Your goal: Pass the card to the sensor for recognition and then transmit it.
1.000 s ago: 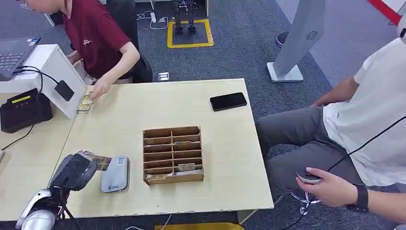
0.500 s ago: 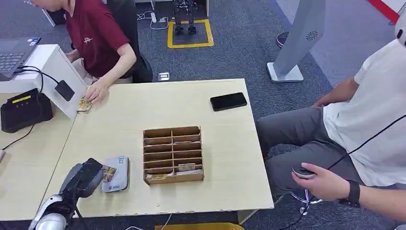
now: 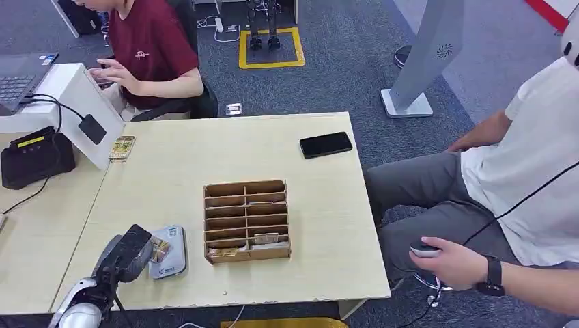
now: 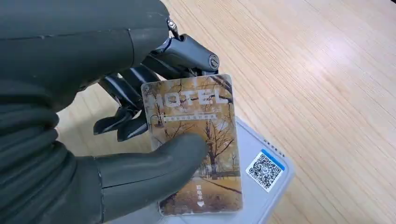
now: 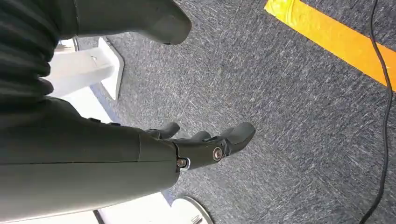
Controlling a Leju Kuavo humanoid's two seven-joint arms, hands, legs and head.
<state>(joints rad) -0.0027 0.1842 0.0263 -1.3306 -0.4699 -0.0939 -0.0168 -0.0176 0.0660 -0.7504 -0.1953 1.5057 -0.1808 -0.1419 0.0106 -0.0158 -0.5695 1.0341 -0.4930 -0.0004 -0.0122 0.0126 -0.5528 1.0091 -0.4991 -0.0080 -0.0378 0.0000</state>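
My left hand (image 3: 125, 257) pinches a hotel card (image 4: 198, 140) printed with autumn trees between thumb and fingers. The card (image 3: 160, 249) hovers flat just over the grey card reader (image 3: 171, 257) with a QR sticker (image 4: 265, 170) near the table's front left. Whether card and reader touch I cannot tell. A second card (image 3: 122, 147) lies at the table's far left beside the white stand. My right hand (image 5: 201, 144) hangs over the carpet with its fingers apart, holding nothing.
A wooden slotted card box (image 3: 246, 220) stands mid-table, right of the reader. A black phone (image 3: 326, 144) lies at the far right. A black terminal (image 3: 34, 158) sits on the left desk. One person sits at the back left, another at the right.
My left hand has brought the card down over the reader. The person at the back left has let go of the second card and drawn the hand back to a keyboard.
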